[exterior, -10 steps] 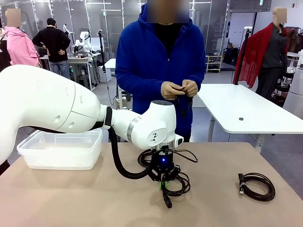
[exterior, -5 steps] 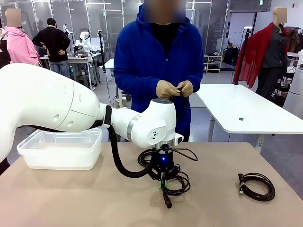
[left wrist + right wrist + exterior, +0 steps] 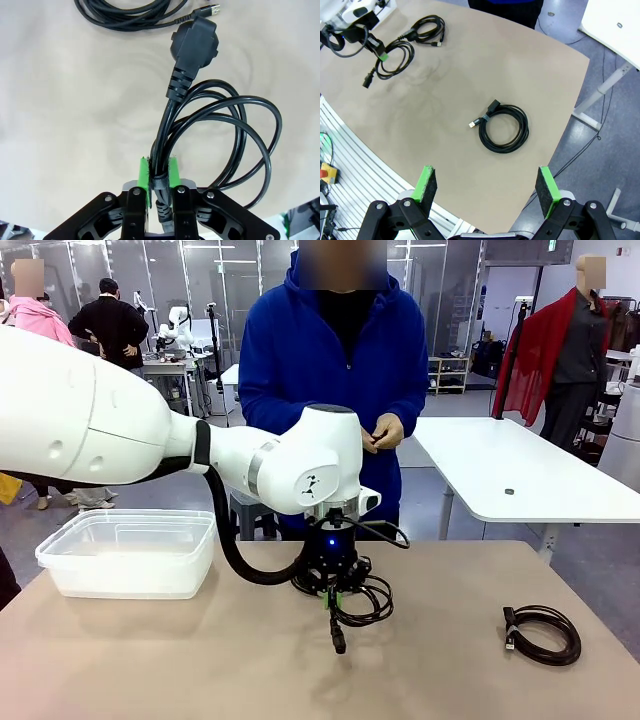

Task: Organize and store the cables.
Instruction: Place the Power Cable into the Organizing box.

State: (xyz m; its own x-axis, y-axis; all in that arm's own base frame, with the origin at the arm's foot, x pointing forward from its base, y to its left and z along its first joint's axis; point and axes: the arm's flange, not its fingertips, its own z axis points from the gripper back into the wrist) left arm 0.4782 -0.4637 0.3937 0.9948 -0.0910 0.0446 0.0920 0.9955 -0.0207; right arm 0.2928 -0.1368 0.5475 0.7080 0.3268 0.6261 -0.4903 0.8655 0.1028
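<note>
Gripping coiled cable [image 3: 177, 82] at its tie, left claw [image 3: 159, 172] should lift clear before swinging toward bin [image 3: 130, 575].

Left arm [image 3: 100, 425]: white, entering from the robot's left and reaching to mid-table, its wrist [image 3: 315, 475] turned so that the left gripper [image 3: 328, 601] points straight down. Left gripper's green pads [image 3: 144, 174]: drawn close together, pinching the bound neck of a coiled cable [image 3: 176, 87] between them. Right gripper [image 3: 485, 173]: held high, facing down, jaws spread wide apart, green pads [image 3: 426, 182] bare with nothing between them.
</note>
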